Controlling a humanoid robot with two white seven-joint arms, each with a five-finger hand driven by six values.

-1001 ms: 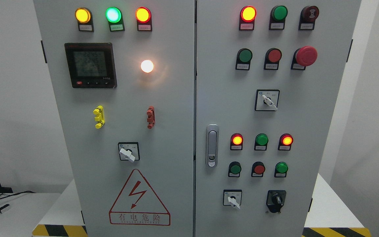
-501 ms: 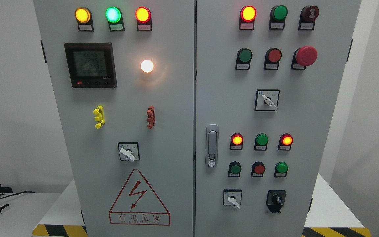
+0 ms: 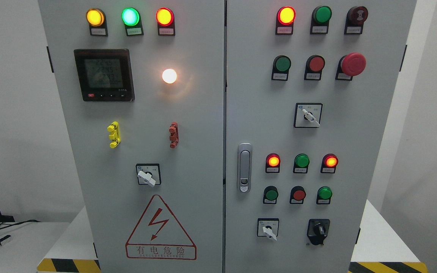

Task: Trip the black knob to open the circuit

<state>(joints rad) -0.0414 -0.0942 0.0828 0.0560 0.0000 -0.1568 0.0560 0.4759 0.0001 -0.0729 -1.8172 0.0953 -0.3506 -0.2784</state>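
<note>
The black knob (image 3: 319, 229) sits on a black square mount at the lower right of the grey cabinet's right door (image 3: 264, 106), with its pointer turned slightly left of upright. To its left is a white rotary selector (image 3: 268, 229). Neither of my hands nor arms shows in the head view.
Above the knob are rows of lit and unlit indicator lamps (image 3: 302, 160) and push buttons (image 3: 298, 195), a red mushroom stop button (image 3: 352, 63) and a silver door latch (image 3: 244, 167). The left door carries a meter (image 3: 103, 74), one more row of lamps and a warning triangle (image 3: 160, 227). White platform edges with hazard striping flank the cabinet.
</note>
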